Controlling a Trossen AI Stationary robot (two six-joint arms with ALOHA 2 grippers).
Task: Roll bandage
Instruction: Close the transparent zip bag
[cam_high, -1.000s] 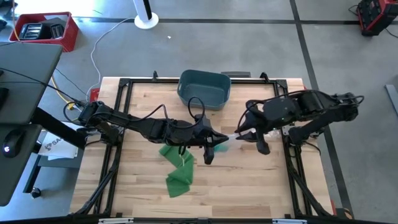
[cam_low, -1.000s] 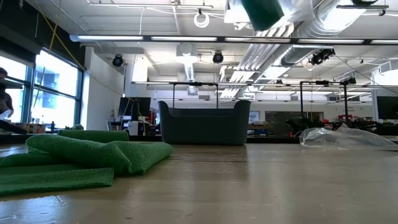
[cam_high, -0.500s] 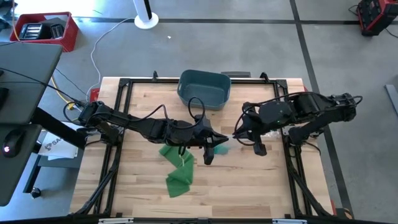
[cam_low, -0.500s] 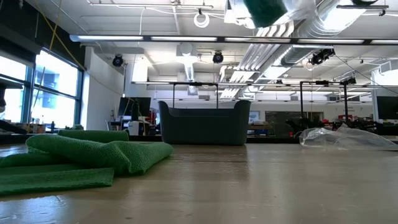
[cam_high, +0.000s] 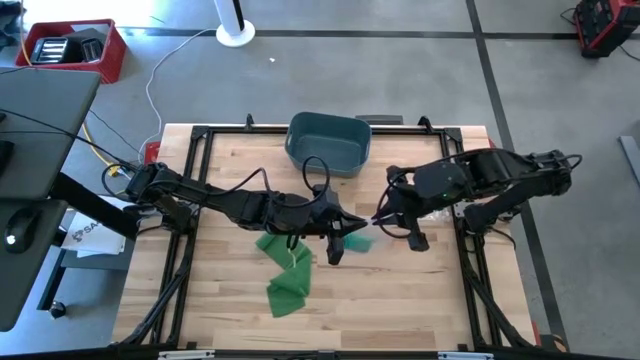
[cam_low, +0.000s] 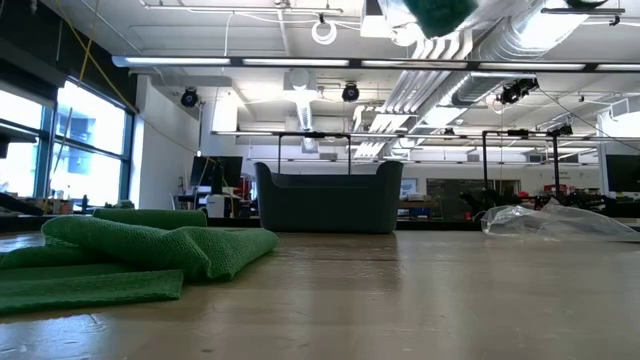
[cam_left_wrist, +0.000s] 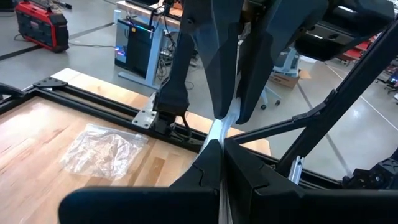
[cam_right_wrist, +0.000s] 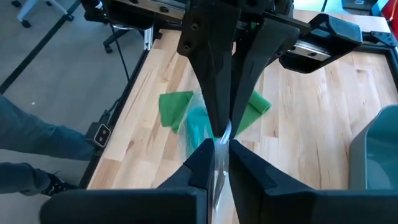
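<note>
Grey concrete floor (cam_high: 420, 70); bright windows (cam_low: 90, 140).

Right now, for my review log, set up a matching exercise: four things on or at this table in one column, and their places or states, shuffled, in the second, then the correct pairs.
Things:
1. green bandage
2. grey bin
3. crumpled clear bag
4. left gripper

Places or states:
A. at the table's far edge, standing upright
B. raised mid-table, meeting the right gripper on a thin clear strip
C. lying flat and empty on the wood by the right arm's side
D. unrolled and folded over itself on the wood

Pairs: 1-D, 2-A, 3-C, 4-B
</note>
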